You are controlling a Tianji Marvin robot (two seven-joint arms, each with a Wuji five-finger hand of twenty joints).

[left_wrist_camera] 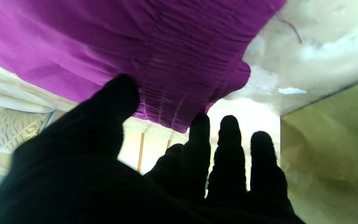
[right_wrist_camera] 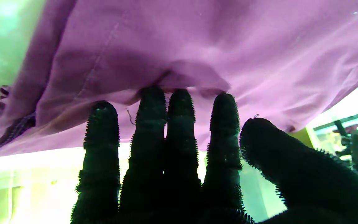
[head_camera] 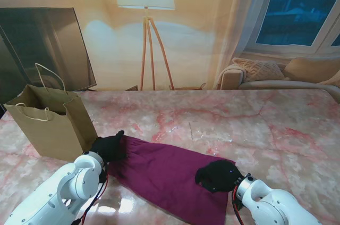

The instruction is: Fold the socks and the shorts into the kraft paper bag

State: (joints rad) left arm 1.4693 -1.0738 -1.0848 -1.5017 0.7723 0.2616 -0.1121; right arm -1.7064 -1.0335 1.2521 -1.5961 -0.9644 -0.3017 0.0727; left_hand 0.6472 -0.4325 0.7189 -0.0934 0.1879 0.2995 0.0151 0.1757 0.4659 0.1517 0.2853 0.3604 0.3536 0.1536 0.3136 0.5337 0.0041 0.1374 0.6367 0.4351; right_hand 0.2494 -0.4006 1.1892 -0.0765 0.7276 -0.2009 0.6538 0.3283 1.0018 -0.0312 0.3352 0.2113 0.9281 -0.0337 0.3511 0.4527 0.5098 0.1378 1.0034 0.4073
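Shorts: the purple shorts lie spread on my near part of the surface, running from beside the bag on my left toward my right and nearer to me; the gathered waistband is at the left end.
Bag: the kraft paper bag stands upright and open at my left, just beside the waistband end, its cord handles up.
Left hand: my left hand rests at the waistband end, next to the bag wall; the fingers are straight and slightly apart, thumb tip against the cloth, and I cannot tell whether any cloth is pinched.
Right hand: my right hand lies on the far right part of the shorts; its fingers are extended with their tips pressed to the fabric, nothing gripped that I can see.
Surface: pink-veined marble surface, bare beyond the shorts.
Socks: I cannot make them out.
Background: a floor lamp and a sofa behind the surface.
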